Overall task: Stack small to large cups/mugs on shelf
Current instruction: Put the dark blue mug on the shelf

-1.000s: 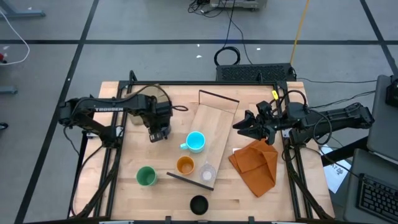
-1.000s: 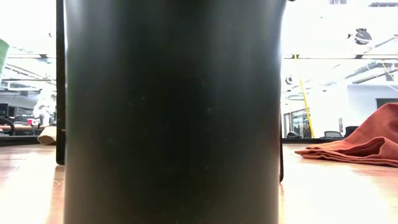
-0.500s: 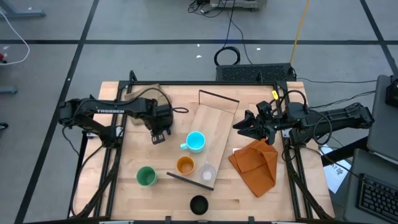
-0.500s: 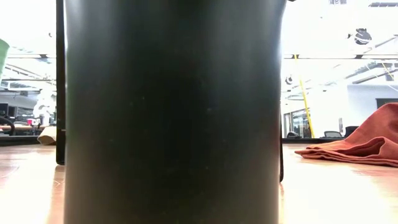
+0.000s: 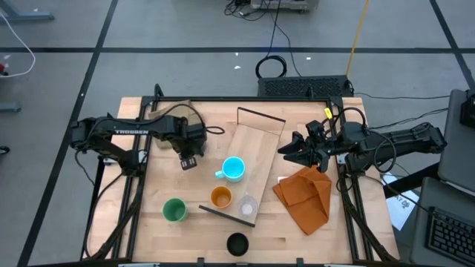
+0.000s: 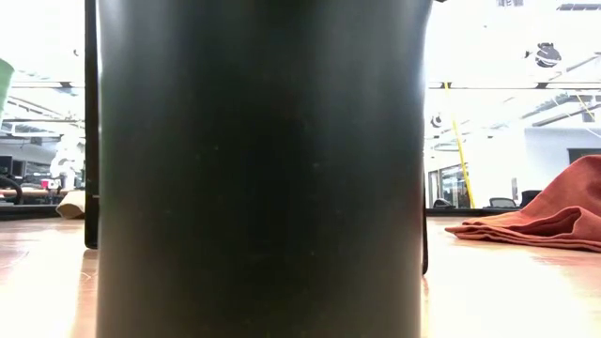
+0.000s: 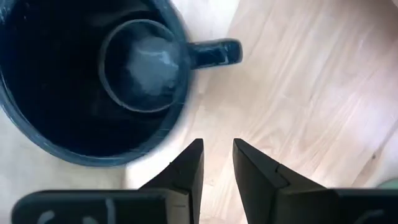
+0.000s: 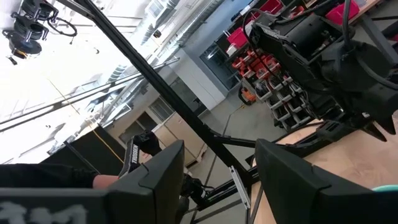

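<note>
Left gripper (image 5: 188, 162) hangs over the table at about 9 o'clock of the light-wood shelf board (image 5: 254, 152), fingers drawn narrow with only a thin gap, holding nothing. In the left wrist view its fingers (image 7: 186, 168) point down just beside the rim of the dark navy mug (image 7: 93, 74), handle sticking out sideways; no contact with the mug (from above the mug is hidden under the wrist).

Right gripper (image 5: 286, 150) sits at 3 o'clock of the board, raised and aimed across the table, jaws part open, nothing between them.

Light-blue mug (image 5: 233, 169) stands on the board near its middle, handle toward 8 o'clock. Orange cup (image 5: 221, 197) and clear plastic cup (image 5: 247, 206) stand side by side at the board's 6 o'clock end, the clear one at 3 o'clock of the orange. Green cup (image 5: 174, 210) is off the board, at 9 o'clock of the orange cup. Black cup (image 5: 237, 243) stands at the table's 6 o'clock edge, filling the low view (image 6: 258, 169). Orange cloth (image 5: 304, 196) lies at 3 o'clock of the board.
</note>
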Controlling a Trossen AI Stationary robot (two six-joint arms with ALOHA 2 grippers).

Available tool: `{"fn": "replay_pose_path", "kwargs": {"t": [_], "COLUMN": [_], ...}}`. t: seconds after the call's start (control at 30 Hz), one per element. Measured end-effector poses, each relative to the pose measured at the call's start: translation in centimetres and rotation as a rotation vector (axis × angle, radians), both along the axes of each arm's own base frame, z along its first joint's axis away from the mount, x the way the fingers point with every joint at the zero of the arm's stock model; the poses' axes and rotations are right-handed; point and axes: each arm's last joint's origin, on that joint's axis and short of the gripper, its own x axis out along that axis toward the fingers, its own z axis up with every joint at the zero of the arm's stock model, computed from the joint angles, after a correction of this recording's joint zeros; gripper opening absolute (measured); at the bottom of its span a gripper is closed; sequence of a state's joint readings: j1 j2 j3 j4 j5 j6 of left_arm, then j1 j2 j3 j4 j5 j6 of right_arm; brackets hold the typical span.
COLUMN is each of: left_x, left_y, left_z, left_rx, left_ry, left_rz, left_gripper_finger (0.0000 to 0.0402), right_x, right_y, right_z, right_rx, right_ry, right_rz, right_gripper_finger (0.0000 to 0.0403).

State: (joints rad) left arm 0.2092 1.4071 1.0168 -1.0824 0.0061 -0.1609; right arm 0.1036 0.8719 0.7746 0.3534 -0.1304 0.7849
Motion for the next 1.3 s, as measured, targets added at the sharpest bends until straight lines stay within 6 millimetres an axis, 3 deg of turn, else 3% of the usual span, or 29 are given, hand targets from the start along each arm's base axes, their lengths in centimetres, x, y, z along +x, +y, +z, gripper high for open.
{"fn": "replay_pose_path", "kwargs": {"t": [0.13, 0.5, 0.77, 1.07, 1.3], "left_x": [0.4, -0.2, -0.2, 1.2, 1.1], "left_y": [0.3, 2.4, 2.6, 3.0, 3.4], "left_z": [0.9, 0.9, 1.0, 5.0, 4.8], "left_rx": [0.020, -0.003, 0.007, 0.053, 0.042], "left_ry": [-0.032, -0.033, -0.042, -0.182, -0.188], "left_rz": [0.003, -0.007, -0.094, -0.127, -0.120], "left_gripper_finger": [0.0088, 0.0088, 0.0088, 0.0089, 0.0089], "right_x": [0.0, 0.0, 0.0, -0.2, -0.1], "right_y": [0.0, 0.1, 0.1, -0.1, -0.1], "right_z": [0.0, 0.0, 0.1, 0.7, 0.6], "right_rx": [0.000, 0.020, 0.024, 0.012, 0.031], "right_ry": [0.000, 0.006, -0.002, -0.078, -0.056], "right_rz": [0.000, 0.035, 0.036, -0.022, -0.019], "right_gripper_finger": [0.0187, 0.0187, 0.0158, 0.0152, 0.0172]}}
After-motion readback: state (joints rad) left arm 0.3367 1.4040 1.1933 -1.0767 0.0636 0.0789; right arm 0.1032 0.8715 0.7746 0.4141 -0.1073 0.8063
